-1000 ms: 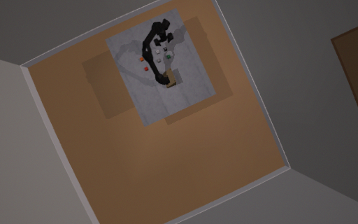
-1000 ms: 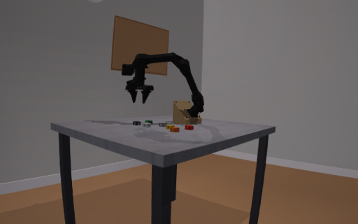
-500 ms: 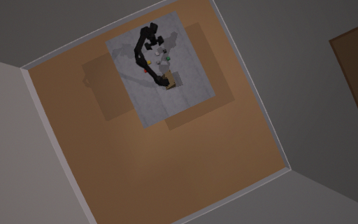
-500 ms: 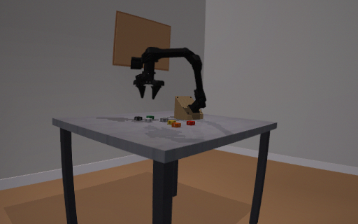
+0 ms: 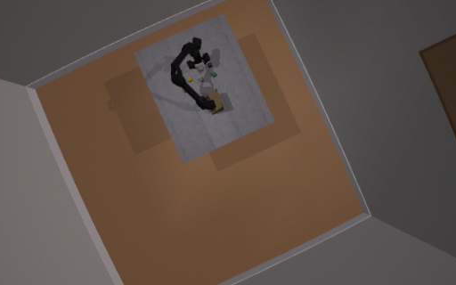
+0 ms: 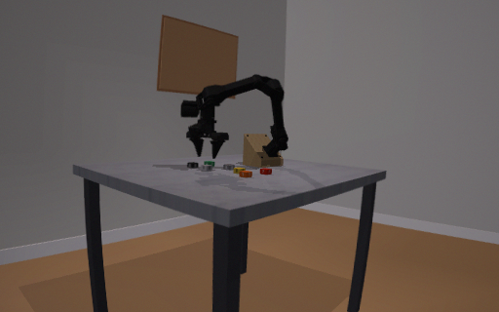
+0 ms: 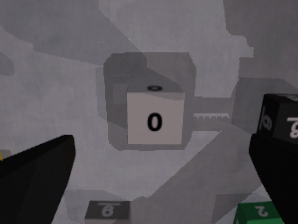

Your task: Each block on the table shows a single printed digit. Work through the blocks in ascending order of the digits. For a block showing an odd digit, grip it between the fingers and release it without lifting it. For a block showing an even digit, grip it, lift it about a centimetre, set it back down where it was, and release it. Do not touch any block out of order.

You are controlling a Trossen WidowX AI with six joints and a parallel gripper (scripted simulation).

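Note:
My gripper [image 5: 199, 61] [image 6: 207, 156] [image 7: 164, 144] is open and empty, pointing down above the white block [image 5: 200, 69] [image 6: 207, 168] [image 7: 140, 112], which shows 0 and sits between the fingertips in the wrist view. A black block [image 5: 209, 65] [image 6: 192, 165] [image 7: 281, 117] is partly behind the right finger. A green block [image 5: 214, 74] [image 6: 209, 163] [image 7: 260, 214] shows an upside-down 2. A grey block [image 5: 201, 79] [image 6: 228, 167] [image 7: 107, 210] shows an upside-down barred digit, 6 or 9. Yellow [image 5: 190, 79] [image 6: 239, 171], orange [image 6: 246, 174] and red [image 5: 185, 91] [image 6: 265, 171] blocks stand farther off, digits unreadable.
The arm's tan wedge-shaped base block [image 5: 216, 102] [image 6: 254, 152] stands on the grey table [image 5: 242, 111] [image 6: 134, 180]. The black block lies close beside the right finger in the wrist view. Arm shadows cross the tabletop.

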